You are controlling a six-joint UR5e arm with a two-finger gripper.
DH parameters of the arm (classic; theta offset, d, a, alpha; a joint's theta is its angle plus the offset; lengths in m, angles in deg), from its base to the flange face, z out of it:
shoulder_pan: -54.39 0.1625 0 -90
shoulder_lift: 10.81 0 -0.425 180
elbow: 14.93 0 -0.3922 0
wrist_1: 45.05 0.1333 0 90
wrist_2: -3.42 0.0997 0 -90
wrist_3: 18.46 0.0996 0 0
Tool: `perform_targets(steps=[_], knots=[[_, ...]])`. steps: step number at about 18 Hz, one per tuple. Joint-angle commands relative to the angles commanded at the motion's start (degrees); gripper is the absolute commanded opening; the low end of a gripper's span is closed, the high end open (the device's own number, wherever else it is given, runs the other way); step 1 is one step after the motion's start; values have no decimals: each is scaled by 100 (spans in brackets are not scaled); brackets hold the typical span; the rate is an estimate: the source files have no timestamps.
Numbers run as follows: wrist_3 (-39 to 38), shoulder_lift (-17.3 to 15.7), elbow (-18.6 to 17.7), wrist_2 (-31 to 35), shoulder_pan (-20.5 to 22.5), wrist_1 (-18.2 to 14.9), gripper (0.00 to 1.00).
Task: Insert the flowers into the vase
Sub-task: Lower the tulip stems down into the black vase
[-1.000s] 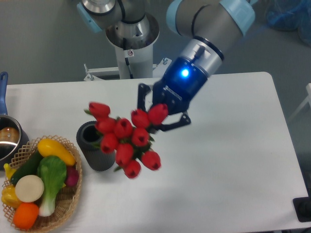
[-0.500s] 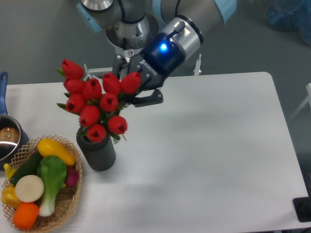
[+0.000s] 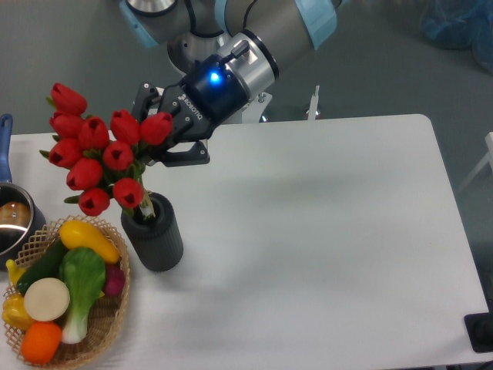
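Note:
The flowers (image 3: 96,150), a bunch of red tulip buds with green leaves, hang tilted to the left above the vase (image 3: 158,239). Their stems reach down at the vase's round mouth, and the lowest bud sits just over the rim. The vase is dark grey, ribbed, and stands upright on the white table. My gripper (image 3: 163,132) is up and to the right of the vase, shut on the flowers near the buds. Its black fingers (image 3: 187,156) show on either side of the bunch, which partly hides them.
A wicker basket (image 3: 108,324) of toy vegetables and fruit stands just left of the vase, almost touching it. A blue-handled metal pot (image 3: 11,220) sits at the left edge. The arm's base (image 3: 192,46) rises behind the table.
The gripper has carried the flowers up and to the left, from right of the vase to over it. The stems now point down into the vase's mouth.

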Motion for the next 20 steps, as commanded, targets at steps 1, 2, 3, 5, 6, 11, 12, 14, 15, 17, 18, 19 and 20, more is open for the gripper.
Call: perform_targets(steps=[1,2,3,5,6,11,12,14,15,17,18,19,20], knots=[[0,9,-9,0,0,0,19],[18,9,-35,9,-9,0,19],[26,26,-53,9,-9,0,19],[35,26,-88,0,-9,9,19],[44,18,-114,0,0,9,19],[237,0,-255,0,9,9,19],[246,0,-281,-9,9,9,19],[281,0,-317,-9,9,9,19],[281,0,-334,0,0,9,19],[290,0,-361,0,0,9,19],[342,9,-369,0,0,9,19],[465,0,-448,-9,0,9,19],[527,0,-509,-9,0,9,19]])
